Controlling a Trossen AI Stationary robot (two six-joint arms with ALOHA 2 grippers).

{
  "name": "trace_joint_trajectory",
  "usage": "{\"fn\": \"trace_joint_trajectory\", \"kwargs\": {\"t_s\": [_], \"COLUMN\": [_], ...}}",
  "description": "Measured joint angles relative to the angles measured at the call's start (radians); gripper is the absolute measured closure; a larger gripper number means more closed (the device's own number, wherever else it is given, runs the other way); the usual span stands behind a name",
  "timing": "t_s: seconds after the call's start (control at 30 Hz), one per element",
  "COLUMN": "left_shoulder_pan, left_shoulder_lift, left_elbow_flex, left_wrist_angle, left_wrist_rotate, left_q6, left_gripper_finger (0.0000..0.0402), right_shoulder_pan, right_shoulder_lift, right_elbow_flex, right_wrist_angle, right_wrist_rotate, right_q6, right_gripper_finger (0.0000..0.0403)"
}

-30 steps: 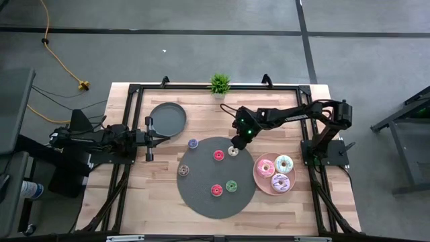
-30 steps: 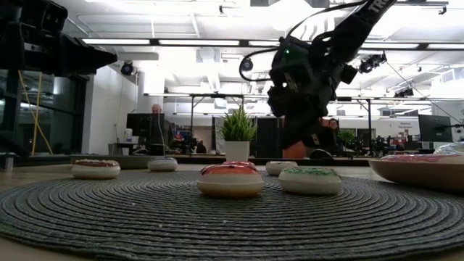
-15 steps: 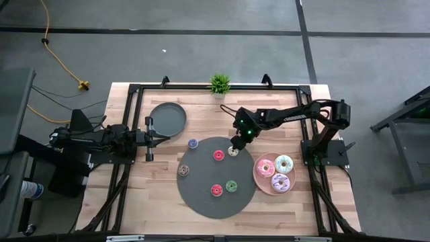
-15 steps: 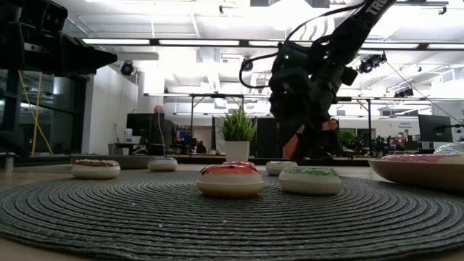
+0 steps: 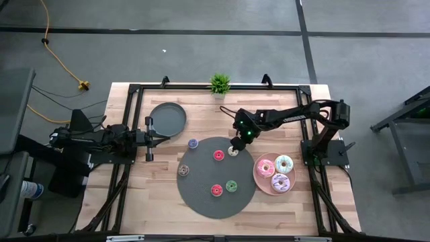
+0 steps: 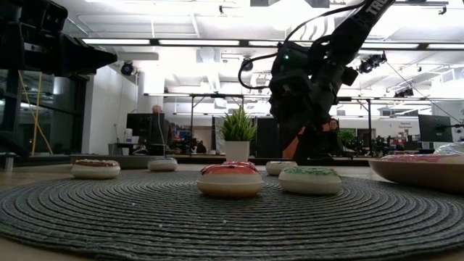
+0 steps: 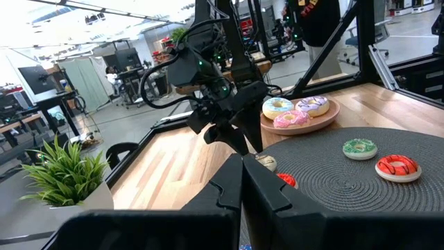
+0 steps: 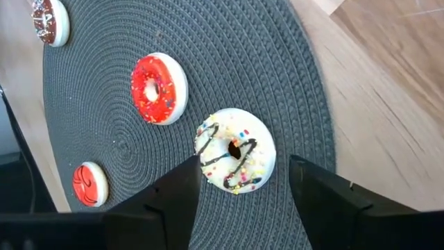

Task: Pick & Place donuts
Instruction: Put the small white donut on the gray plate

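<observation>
Near the round woven mat's point(image 5: 201, 195) far right edge, the right gripper point(image 5: 234, 143) hangs released over the cream donut point(image 8: 234, 149); wooden tabletop point(image 5: 148, 195), bright workshop beyond.

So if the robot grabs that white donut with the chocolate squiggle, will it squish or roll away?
Probably not. The white donut looks like a hard, glossy toy, so it should stay stiff. It lies flat on the ribbed grey mat, so rolling seems unlikely. The smooth icing might slip a little between the open right gripper, which hovers just over it.
</observation>
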Motion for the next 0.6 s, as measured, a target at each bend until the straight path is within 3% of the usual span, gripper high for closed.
{"fn": "trace_joint_trajectory", "kwargs": {"t_s": [0.6], "left_shoulder_pan": [0.000], "left_shoulder_lift": [0.000], "left_elbow_flex": [0.000], "left_wrist_angle": [0.000], "left_wrist_rotate": [-0.001], "left_q6": [0.000], "left_gripper_finger": [0.0401], "right_shoulder_pan": [0.010], "right_shoulder_lift": [0.061], "right_elbow_flex": [0.000], "right_wrist_angle": [0.063], "right_wrist_rotate": [-0.023], "right_q6": [0.023], "right_gripper_finger": [0.0199]}}
